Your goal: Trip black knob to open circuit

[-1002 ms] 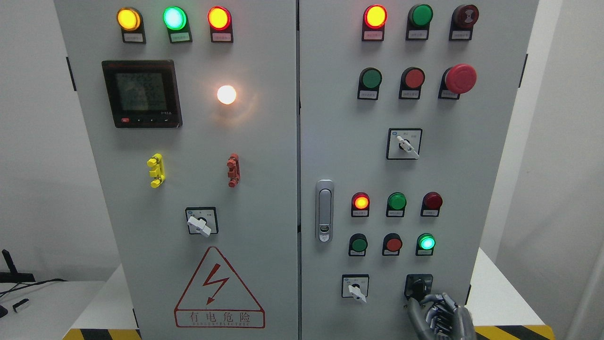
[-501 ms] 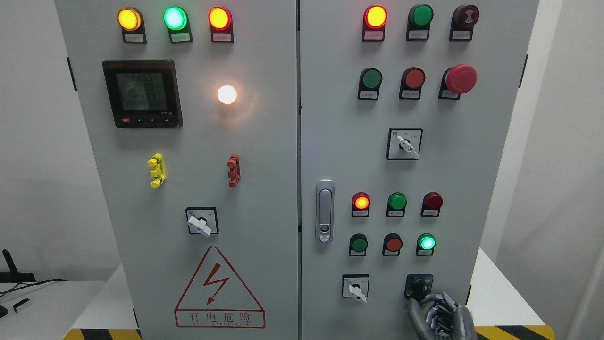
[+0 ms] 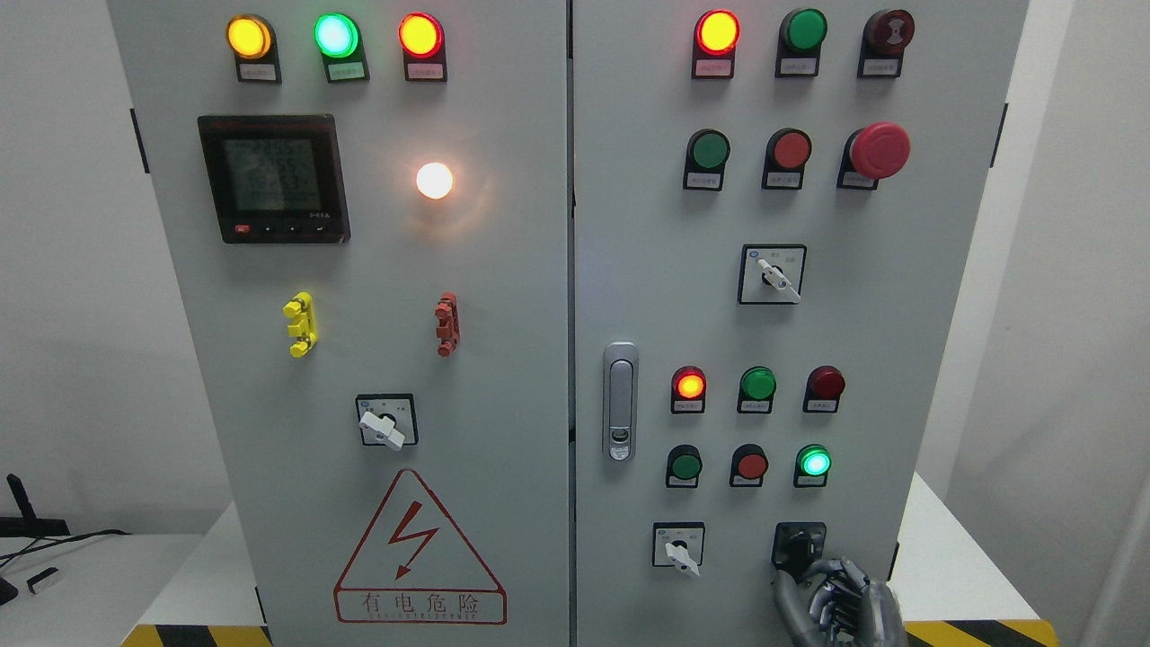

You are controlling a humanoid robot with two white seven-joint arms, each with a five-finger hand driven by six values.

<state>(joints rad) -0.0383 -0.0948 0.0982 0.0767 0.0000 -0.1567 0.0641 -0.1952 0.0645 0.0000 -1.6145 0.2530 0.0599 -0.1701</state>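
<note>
From the head camera you see the right hand (image 3: 834, 600) at the cabinet's (image 3: 503, 296) lower right, fingers (image 3: 813, 571) curled up against the black knob (image 3: 798, 545); you cannot tell whether they grip it. A white switch (image 3: 680, 550) sits just left.

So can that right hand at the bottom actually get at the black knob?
Probably yes. The right hand is already right below the black knob, its fingertips at the knob's lower edge, and nothing sits between them. Whether it truly grips is unclear.
</note>
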